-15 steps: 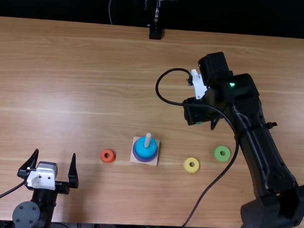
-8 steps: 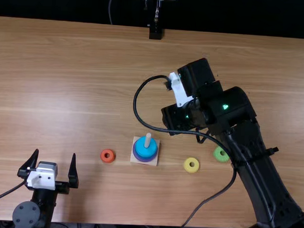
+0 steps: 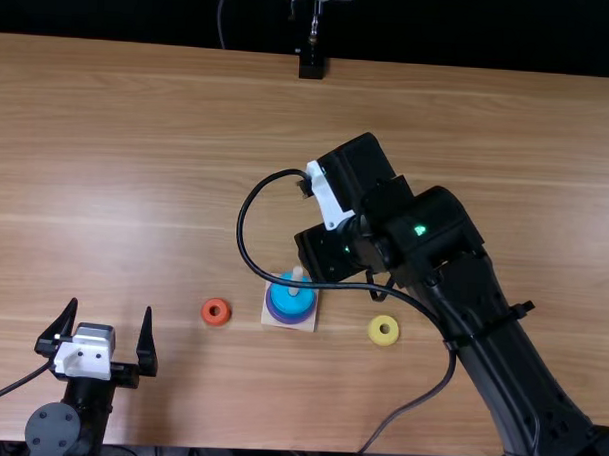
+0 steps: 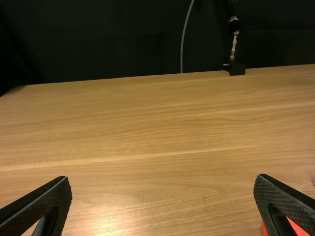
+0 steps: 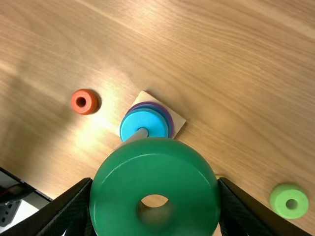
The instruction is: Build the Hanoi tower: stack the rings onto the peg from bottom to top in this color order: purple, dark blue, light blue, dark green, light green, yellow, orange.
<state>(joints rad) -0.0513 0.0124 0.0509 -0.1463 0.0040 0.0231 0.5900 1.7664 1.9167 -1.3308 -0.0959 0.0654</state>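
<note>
**Placement of the dark green ring: hazards at the peg**

The right gripper (image 5: 156,182) pinches the thick dark green ring (image 5: 115,196) across its outer rim, one finger on each side, with the central hole unobstructed. The ring is above the table, near the pale round peg (image 5: 136,135); in the right wrist view it overlaps part of the peg, and whether the two touch cannot be told.

The peg stands on a light wooden square base (image 5: 143,97) and carries the purple ring (image 5: 171,119), the dark blue ring (image 5: 158,109) and the light blue ring (image 5: 140,121), in correct order. The next step is presumably to centre the hole over the peg, lower and release.

CAUTION: Lowering off-centre may land the ring on the peg tip, tilting the ring or shifting the base. Early release may leave it cocked. The looped black cable (image 3: 241,226) passes over the base in the top view; should it hang low, it may snag the peg.

Outward, the small orange ring (image 5: 83,93), the yellow ring (image 3: 374,332) and the light green ring (image 5: 277,202) lie on the table. The left gripper (image 3: 112,306) is spread and empty.
</note>
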